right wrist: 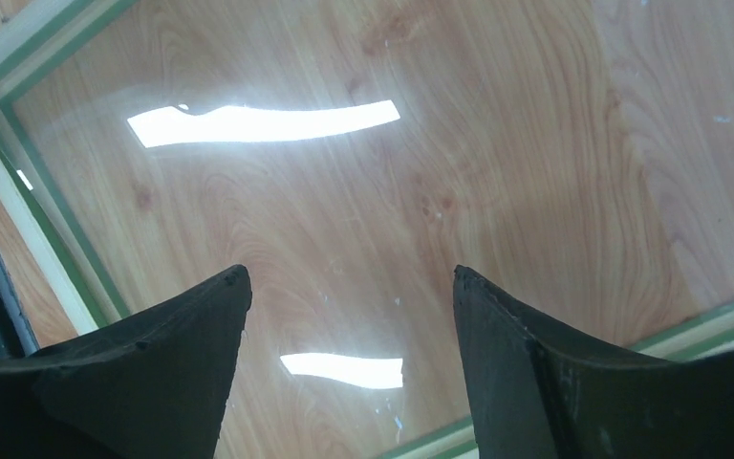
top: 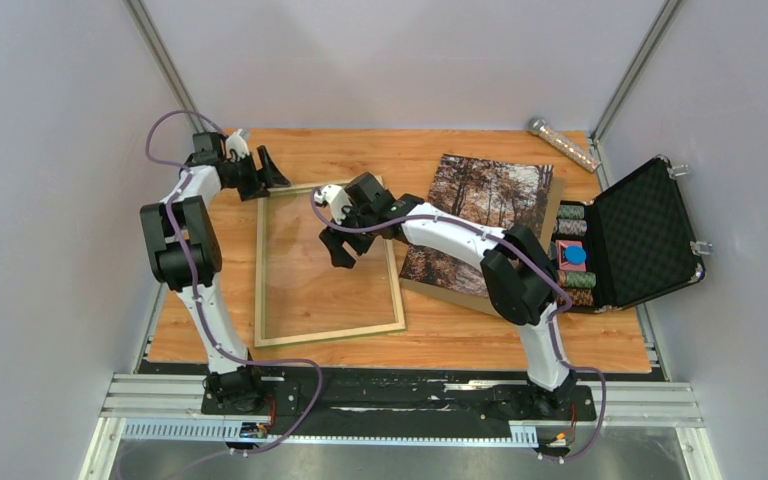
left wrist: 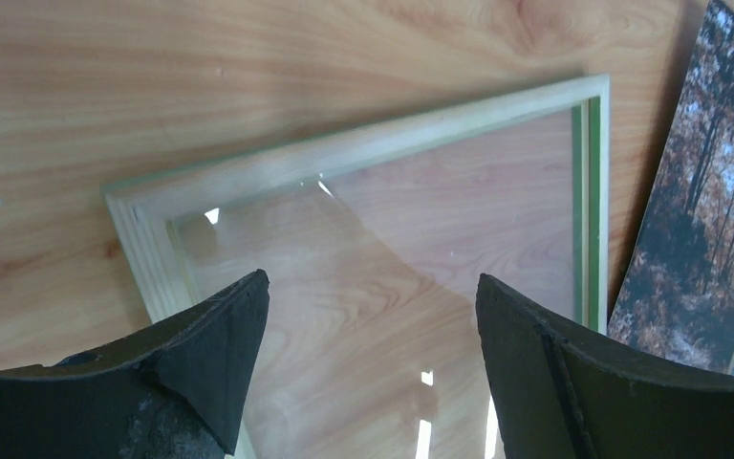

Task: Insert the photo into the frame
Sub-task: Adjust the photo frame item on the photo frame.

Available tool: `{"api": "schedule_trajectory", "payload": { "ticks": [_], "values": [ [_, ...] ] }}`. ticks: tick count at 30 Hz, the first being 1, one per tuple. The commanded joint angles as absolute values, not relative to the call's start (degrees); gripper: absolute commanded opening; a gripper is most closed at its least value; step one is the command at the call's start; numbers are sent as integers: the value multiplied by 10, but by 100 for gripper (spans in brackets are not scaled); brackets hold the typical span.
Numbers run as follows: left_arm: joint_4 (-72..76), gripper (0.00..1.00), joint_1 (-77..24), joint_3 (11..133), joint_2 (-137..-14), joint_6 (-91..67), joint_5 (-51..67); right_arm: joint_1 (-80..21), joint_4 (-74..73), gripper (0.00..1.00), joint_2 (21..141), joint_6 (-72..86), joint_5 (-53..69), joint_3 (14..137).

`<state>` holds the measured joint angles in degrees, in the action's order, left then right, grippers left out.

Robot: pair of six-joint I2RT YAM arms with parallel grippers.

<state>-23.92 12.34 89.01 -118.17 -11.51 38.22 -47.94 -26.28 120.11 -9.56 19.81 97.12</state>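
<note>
The frame (top: 330, 333) lies flat on the left-centre of the table, pale wood side up, with its glass pane showing the wood grain beneath. To its right lies the photo (top: 485, 215), autumn forest side up and outside the frame. My left gripper (top: 268, 175) hovers open over the frame's far left corner, nothing between its fingers. The left wrist view shows the frame's rail (left wrist: 363, 148), the photo (left wrist: 702, 220) and the open left gripper (left wrist: 373, 287). My right gripper (top: 345, 248) is open above the pane near the far right rail. Under the open right gripper (right wrist: 352, 277) the glass reflects lights inside the frame rail (right wrist: 19, 206).
A brown backing board (top: 438, 290) lies under the photo. An open black case (top: 650, 235) with poker chips stands at the right edge. A clear tube (top: 563, 143) lies at the back right. Grey walls close in on three sides of the table.
</note>
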Motion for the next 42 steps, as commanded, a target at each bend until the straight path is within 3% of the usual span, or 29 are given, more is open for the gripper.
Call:
{"api": "schedule_trajectory", "payload": {
  "ticks": [1,24,42],
  "values": [
    [-183,87,121,939,-1205,-154,398,-465,-255,75,1160,-99,197,940],
    [-156,90,119,1020,-1276,-200,426,-396,-231,75,1069,-86,203,819],
    [-168,90,119,1010,-1265,-171,439,-319,-228,73,1077,-35,306,785]
  ]
}}
